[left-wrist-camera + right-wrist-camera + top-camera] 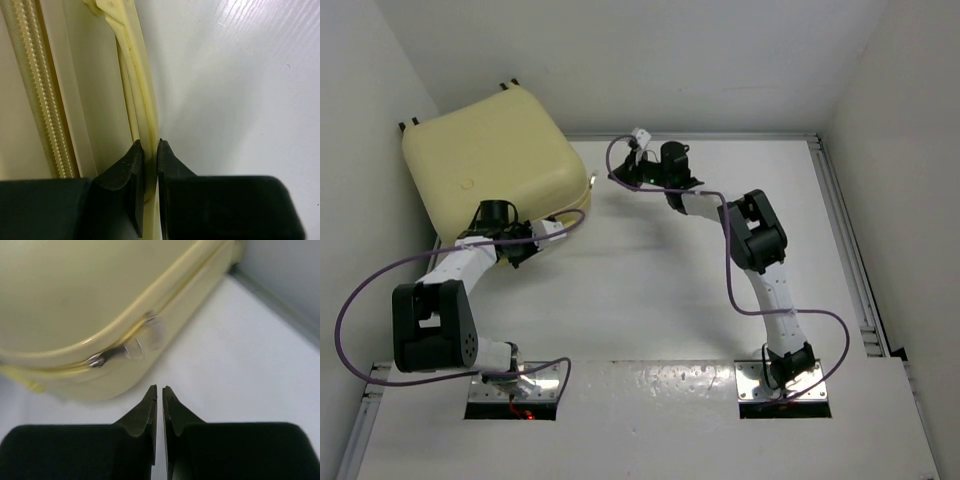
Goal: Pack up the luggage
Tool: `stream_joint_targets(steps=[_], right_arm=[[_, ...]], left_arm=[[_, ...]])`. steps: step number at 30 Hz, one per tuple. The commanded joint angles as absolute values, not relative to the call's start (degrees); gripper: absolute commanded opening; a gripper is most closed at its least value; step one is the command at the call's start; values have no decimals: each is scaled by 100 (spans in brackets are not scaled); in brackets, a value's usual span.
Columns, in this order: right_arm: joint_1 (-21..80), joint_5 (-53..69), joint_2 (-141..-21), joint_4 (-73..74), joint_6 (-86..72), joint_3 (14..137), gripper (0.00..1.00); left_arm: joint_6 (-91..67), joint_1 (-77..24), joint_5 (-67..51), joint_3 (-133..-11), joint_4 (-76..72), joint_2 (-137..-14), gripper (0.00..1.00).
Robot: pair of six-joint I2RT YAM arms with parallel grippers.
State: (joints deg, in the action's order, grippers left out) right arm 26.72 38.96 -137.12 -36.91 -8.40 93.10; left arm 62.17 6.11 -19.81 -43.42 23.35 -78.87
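Note:
The luggage, a big pale cream-yellow hard-shell case, lies closed at the table's far left with its small black wheels against the back wall. My left gripper is at its near right edge. In the left wrist view the left gripper is shut on a thin yellow strip running along the case's side, beside the zipper teeth. My right gripper hovers just right of the case. In the right wrist view the right gripper is shut on nothing, a short way from the metal zipper pull on the luggage.
White walls close in the table at the back and on both sides. A metal rail runs along the right edge. Purple cables loop from both arms.

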Motion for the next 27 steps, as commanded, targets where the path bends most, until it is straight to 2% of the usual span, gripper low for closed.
stream_joint_targets(steps=[1, 6, 9, 10, 12, 13, 15, 18, 22, 25, 26, 27], right_arm=[[2250, 3120, -13860, -3780, -905, 9896, 0], [2241, 3129, -14528, -3630, -1081, 11099, 0], [2232, 3672, -14687, -3464, -748, 11303, 0], [2241, 4031, -14660, -3385, -573, 11216, 17], [2189, 4261, -14371, -3445, -45, 10645, 33], [2171, 4724, -14170, -3428, 243, 10539, 44], [2031, 5043, -14116, -3000, 185, 10432, 51], [1881, 6400, -14273, -2524, -736, 11010, 57], [1907, 6627, -14353, -2470, -1063, 11171, 62], [2004, 6627, -14230, -2250, -914, 11145, 78], [2030, 6601, -14195, -2311, -853, 11084, 100], [2117, 6557, -14107, -2303, -696, 10857, 100]], left_arm=[[6627, 826, -1372, -4358, 2417, -8411, 0], [6398, 826, -1266, -4693, 2417, -8684, 0], [6319, 756, -1204, -4816, 2417, -8754, 0], [6319, 704, -1204, -4869, 2417, -8806, 0], [6319, 703, -1151, -4939, 2417, -8807, 0], [6319, 703, -1151, -4939, 2417, -8876, 0], [6267, 642, -1151, -5001, 2470, -8938, 0], [6267, 581, -1151, -5001, 2470, -8938, 0], [6267, 527, -1151, -5001, 2470, -8938, 0], [6468, 413, -1213, -5001, 2654, -8938, 0], [6469, 343, -1213, -4888, 2654, -8869, 0], [6617, 343, -1213, -4835, 2707, -8799, 0]])
